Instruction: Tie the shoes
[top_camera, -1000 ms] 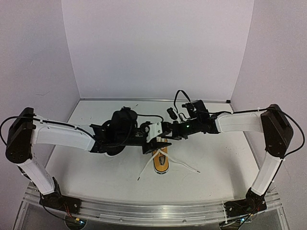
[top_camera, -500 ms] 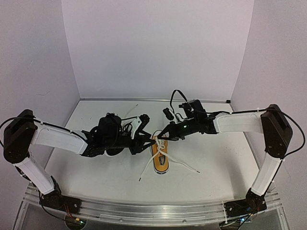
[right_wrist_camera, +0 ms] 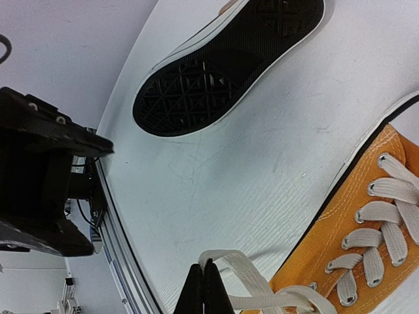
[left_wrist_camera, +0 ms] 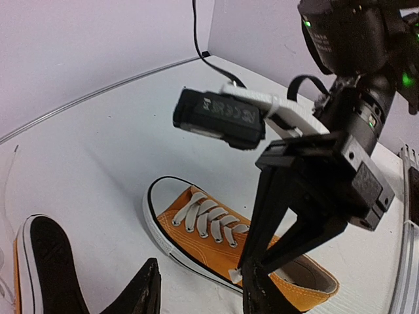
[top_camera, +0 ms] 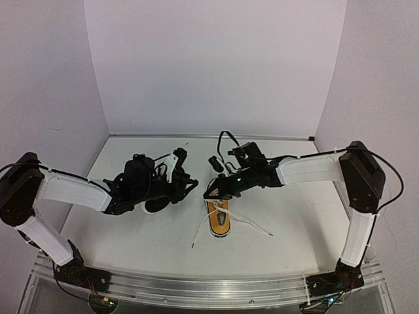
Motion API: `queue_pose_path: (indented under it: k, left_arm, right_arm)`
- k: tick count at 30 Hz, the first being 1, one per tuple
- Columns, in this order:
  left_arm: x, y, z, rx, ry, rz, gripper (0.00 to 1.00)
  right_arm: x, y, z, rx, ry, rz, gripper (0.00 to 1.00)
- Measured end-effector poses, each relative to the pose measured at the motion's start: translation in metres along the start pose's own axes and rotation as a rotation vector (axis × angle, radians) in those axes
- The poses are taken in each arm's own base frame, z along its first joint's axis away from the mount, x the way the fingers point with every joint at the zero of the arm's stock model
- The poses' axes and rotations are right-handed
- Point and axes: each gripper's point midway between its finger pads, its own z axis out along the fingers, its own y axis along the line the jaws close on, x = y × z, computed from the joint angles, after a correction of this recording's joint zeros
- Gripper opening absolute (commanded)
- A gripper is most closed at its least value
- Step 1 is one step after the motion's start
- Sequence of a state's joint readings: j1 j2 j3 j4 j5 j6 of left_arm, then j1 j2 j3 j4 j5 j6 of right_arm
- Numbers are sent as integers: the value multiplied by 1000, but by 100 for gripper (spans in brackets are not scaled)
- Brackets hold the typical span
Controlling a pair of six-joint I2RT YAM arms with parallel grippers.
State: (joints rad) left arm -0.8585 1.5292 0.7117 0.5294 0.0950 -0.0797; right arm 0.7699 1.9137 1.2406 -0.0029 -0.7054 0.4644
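The orange shoe (top_camera: pixel 220 221) lies mid-table with its toe toward the back, and two loose white lace ends (top_camera: pixel 252 225) trail off its sides. It also shows in the left wrist view (left_wrist_camera: pixel 216 226) and the right wrist view (right_wrist_camera: pixel 366 255). The second shoe (top_camera: pixel 156 205) lies on its side under my left arm, black sole showing (right_wrist_camera: pixel 222 62). My right gripper (top_camera: pixel 211 191) is shut on a loop of white lace (right_wrist_camera: pixel 262 275) just left of the orange shoe's laces (right_wrist_camera: pixel 206 288). My left gripper (top_camera: pixel 192 184) is open and empty (left_wrist_camera: pixel 203 294), left of the orange shoe.
The white table (top_camera: pixel 301 222) is enclosed by white walls at the back and sides. An aluminium rail (top_camera: pixel 196 288) runs along the near edge. A black cable (left_wrist_camera: pixel 196 26) hangs at the back of the left wrist view. My two grippers are close together.
My left gripper has drawn back to the left, away from the orange shoe. My right gripper has shifted left with the lace loop pinched in it.
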Motion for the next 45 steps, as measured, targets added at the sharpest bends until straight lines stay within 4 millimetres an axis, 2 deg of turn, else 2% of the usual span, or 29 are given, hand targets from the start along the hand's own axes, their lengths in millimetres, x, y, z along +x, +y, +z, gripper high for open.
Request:
queue_pose_path:
  k: [5,11,12,17,23,28,32,35,41,45]
  left_arm:
    - [-9,9,-5,-52,-24,-5,41]
    - [-6,13,-5,-72,-14,-8,42]
    - [-4,13,-5,-74,-8,-9,42]
    - [-1,16,-5,-80,6,-11,43]
    - [1,20,-4,-77,24,-25,44]
    - [3,19,4,-56,44,-38,44]
    - [-1,15,9,-30,48,-32,44]
    - [-7,10,14,1,60,-11,43]
    - [-11,-7,35,117,111,45,40]
    - [0,-17,50,194,176,74,38]
  right_arm:
    - [11,-2,17,13,43,7,3]
    - [21,-9,28,41,82,16,24]
    - [21,-9,28,44,85,16,31]
    - [20,-7,24,55,83,12,53]
    - [3,20,-2,36,30,-34,64]
    - [-14,51,-30,5,-36,-95,65]
    - [-19,59,-47,3,-72,-115,62]
    - [-13,47,-60,35,-81,-97,55]
    - [-7,-2,-77,170,-85,-35,42]
    - [-4,-20,-73,218,-70,-32,37]
